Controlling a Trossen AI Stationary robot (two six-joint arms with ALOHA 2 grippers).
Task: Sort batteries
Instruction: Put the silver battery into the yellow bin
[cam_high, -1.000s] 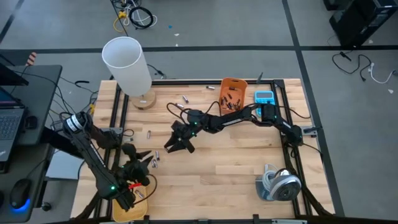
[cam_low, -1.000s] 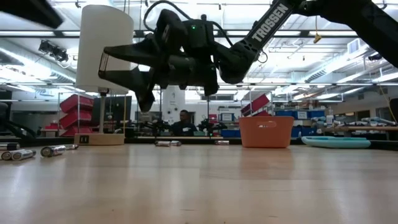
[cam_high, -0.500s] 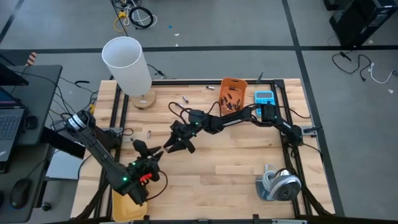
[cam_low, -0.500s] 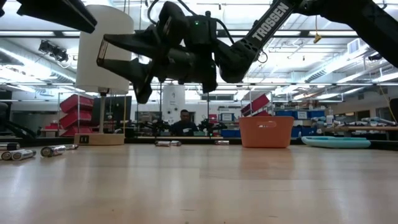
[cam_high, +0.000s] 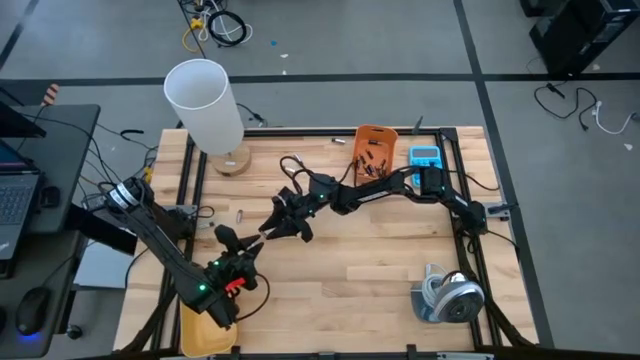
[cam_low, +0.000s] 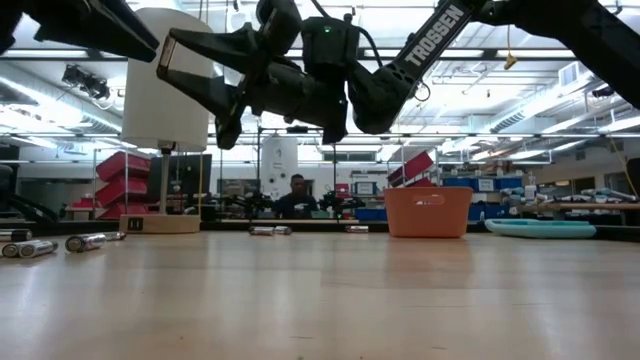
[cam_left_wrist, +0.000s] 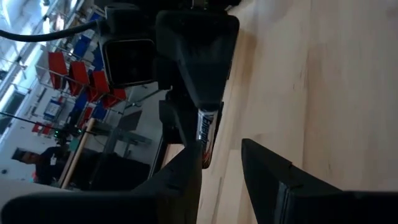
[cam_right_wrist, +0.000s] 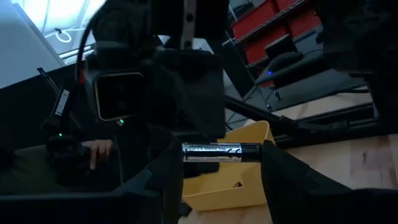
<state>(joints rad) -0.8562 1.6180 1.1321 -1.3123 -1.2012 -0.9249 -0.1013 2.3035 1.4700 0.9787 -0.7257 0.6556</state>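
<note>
Black cell (cam_right_wrist: 221, 149): held crosswise in right gripper (cam_high: 281, 226), centre of high view, raised for a handover.
Left gripper (cam_high: 240, 243): fingers apart, empty, just beside.
Loose batteries (cam_low: 62, 244): table's left.

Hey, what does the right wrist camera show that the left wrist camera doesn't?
Only the right wrist view: a yellow plastic bin, beyond the right gripper. Only the left wrist view: the right arm's black wrist camera. Both: the black cylindrical battery, clamped end to end by the right gripper, close to the open left gripper.
</note>
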